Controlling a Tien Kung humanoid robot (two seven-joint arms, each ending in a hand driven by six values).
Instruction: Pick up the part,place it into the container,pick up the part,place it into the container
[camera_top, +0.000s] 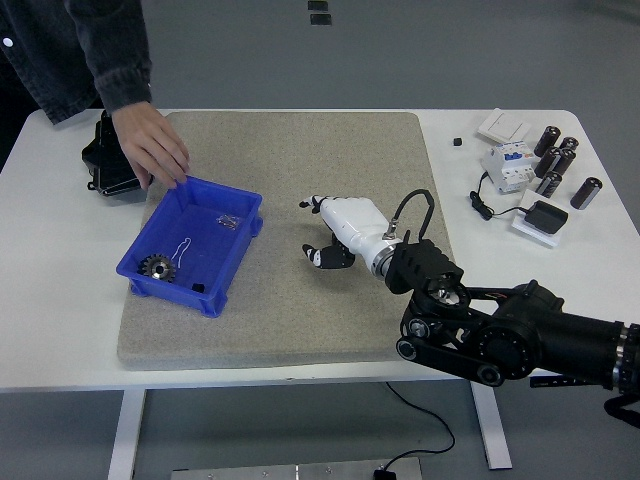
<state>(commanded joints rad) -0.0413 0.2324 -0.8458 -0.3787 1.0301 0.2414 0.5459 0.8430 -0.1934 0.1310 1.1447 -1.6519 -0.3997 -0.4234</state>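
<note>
Cut off at the top left: a person in a dark sleeve (105, 45), 1 hand (152, 147) reaching down to the far rim of the blue bin (243, 237) and partly covering the black bundle (108, 160) beside the mat's far left corner.

Inside the bin, 1 black gear (155, 267) in the near left corner, plus 1 thin wire loop (182, 247), 1 small dark bit near the front wall and 1 small pale piece toward the far wall, too small to name.

Only 1 robot arm visible, entering from the lower right. Right hand (335, 232), white-shelled with black fingers (322, 257), above the grey mat (290, 170) right of the bin, well apart from it, fingers loosely spread and empty.

Far right on the white table (60, 300): 6 dark cylinders (560, 162), some overlapping and hard to separate, 1 white circuit breaker (505, 165), 1 black adapter (546, 216) with a cord, 1 pale switch plate (503, 125), 1 tiny black cube (457, 142).
</note>
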